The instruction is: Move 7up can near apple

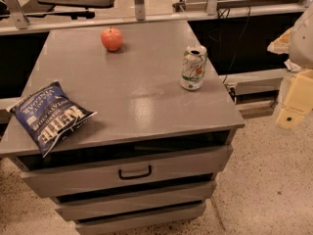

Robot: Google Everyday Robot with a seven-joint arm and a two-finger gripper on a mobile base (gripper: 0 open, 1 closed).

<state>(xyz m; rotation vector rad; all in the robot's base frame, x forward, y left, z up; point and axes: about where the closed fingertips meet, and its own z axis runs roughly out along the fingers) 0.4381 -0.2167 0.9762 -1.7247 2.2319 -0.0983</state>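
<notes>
The 7up can (193, 68) stands upright near the right edge of the grey cabinet top (137, 97). It is white-silver with green and red markings and an open silver top. The red-orange apple (112, 38) sits at the back of the top, left of centre, well apart from the can. My gripper (295, 101) shows as pale yellow parts at the right edge of the view, off the cabinet, to the right of the can and higher than it. It touches nothing.
A blue Kettle chip bag (49, 115) lies at the front left corner of the top. Below the top are drawers, the uppermost with a dark handle (135, 172). A rail and dark desks run behind the cabinet. Speckled floor lies to the right.
</notes>
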